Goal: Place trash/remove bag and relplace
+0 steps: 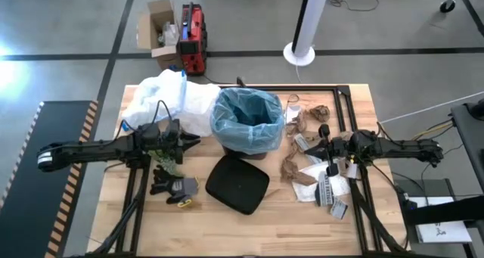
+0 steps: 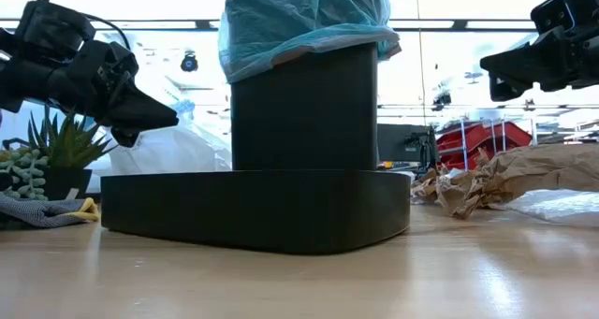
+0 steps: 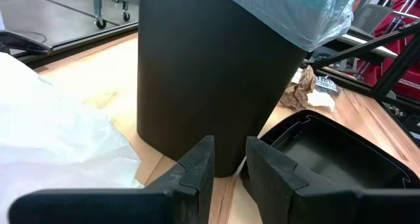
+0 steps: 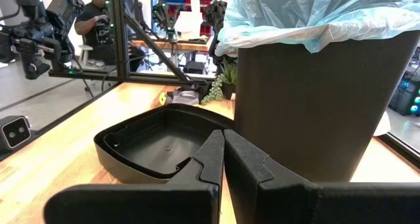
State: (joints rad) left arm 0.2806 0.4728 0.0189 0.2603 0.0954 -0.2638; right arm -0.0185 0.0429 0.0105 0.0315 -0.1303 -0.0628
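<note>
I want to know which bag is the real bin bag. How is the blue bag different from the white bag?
The blue bag is light blue; the white bag is white. The blue bag lines the black bin, its edge folded over the rim, while the white bag lies loose and crumpled on the table to the bin's left. The blue bag stands open at the top; the white bag is slumped in a heap. Both are thin, crinkly plastic.

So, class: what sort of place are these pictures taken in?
Probably a robotics lab or workshop. A wooden table stands on a grey concrete floor, a red tool case sits beside it, and metal frames fill the room behind.
</note>
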